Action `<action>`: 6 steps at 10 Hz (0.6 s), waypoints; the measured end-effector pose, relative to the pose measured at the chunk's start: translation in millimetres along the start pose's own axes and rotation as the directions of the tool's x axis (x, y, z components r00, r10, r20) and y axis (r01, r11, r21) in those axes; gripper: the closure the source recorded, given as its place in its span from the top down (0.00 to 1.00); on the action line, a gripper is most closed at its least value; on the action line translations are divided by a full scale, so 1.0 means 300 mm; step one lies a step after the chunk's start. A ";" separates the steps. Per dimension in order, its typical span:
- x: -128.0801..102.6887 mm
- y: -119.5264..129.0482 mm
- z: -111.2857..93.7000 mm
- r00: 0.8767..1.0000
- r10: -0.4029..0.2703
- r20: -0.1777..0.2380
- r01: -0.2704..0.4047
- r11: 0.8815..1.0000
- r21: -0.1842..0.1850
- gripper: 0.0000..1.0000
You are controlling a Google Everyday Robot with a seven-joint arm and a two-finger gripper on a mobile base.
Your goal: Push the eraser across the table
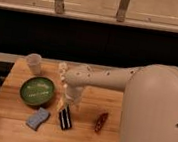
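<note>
Eraser point(65, 118) flat on table point(81, 140), just right of green plate point(37, 90). Gripper point(69, 103) directly above eraser's far end. Pale cup point(33, 63) beyond plate; contents indiscernible. Blue-grey sponge point(37, 118) below plate.

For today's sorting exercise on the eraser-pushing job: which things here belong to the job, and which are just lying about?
Part of the job:
- eraser, black with a pale stripe
- table, the wooden top
- claw, right above the eraser's far end

Lying about:
- green plate
- blue-grey sponge
- pale cup
- reddish-brown oblong thing
</note>
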 end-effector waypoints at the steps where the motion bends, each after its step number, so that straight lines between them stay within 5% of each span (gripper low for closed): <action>1: 0.001 -0.008 0.004 1.000 0.003 -0.008 -0.003 1.000 0.011 0.64; 6: 0.020 -0.262 0.055 0.988 0.153 -0.033 -0.149 0.985 0.086 0.64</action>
